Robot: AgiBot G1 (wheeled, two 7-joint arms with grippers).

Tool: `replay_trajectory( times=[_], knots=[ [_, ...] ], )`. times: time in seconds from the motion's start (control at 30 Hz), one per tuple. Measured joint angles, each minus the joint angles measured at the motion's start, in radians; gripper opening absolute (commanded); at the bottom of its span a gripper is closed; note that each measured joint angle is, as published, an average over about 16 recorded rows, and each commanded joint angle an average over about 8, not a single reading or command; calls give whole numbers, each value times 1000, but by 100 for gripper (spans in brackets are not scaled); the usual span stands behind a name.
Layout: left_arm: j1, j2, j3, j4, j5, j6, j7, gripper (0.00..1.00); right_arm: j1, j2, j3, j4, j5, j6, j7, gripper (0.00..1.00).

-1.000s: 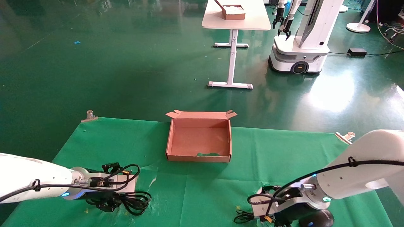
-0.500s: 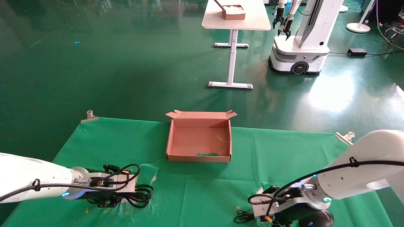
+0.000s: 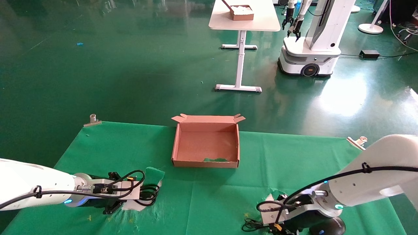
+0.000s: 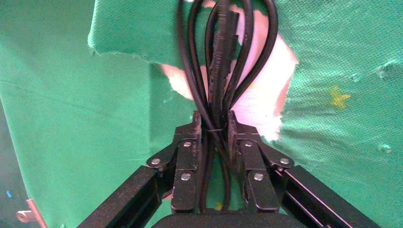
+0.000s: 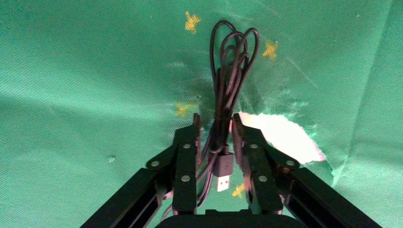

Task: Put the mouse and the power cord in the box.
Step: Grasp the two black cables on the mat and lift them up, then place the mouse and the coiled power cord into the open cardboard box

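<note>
The brown box [image 3: 178,143] stands open at the middle of the green cloth with nothing in it. At the near left, my left gripper [image 4: 214,121] is shut on the power cord [image 4: 223,52], whose black loops [image 3: 151,192] hang just above a torn patch of cloth. At the near right, my right gripper [image 5: 215,121] is closing on the thin looped cable [image 5: 228,71] of the mouse, USB plug [image 5: 222,173] between the fingers. The black mouse [image 3: 328,225] lies under my right forearm at the table's front edge, partly hidden.
The cloth is torn, with a flap [image 3: 154,173] raised beside the left gripper and a white hole [image 5: 285,137] beside the right one. Metal clips [image 3: 92,120] [image 3: 357,141] hold the cloth's far corners. Beyond, a white table carries a smaller box [image 3: 242,12] beside another robot [image 3: 310,49].
My left gripper has closed on the power cord, and the torn cloth flap has lifted with it. The right gripper has barely moved.
</note>
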Motion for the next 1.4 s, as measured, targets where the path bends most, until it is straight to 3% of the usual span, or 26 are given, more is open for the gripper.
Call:
replay_trajectory(
  times=[0.5,0.87,1.13,1.4],
  knots=[
    [-28,-18,-19,6,-26,17,-2,0,16,12,11,3,11,-4,-1,0],
    [-218,-37,-113,96,-195,125,39,0,143,78,69,2,38,-4,8,0],
    [-349,78,-164,222,-306,126,104,0,260,125,103,8,25,15,14,0],
    [-336,262,-131,331,-293,-57,182,0,337,172,119,41,3,10,23,0]
  ],
)
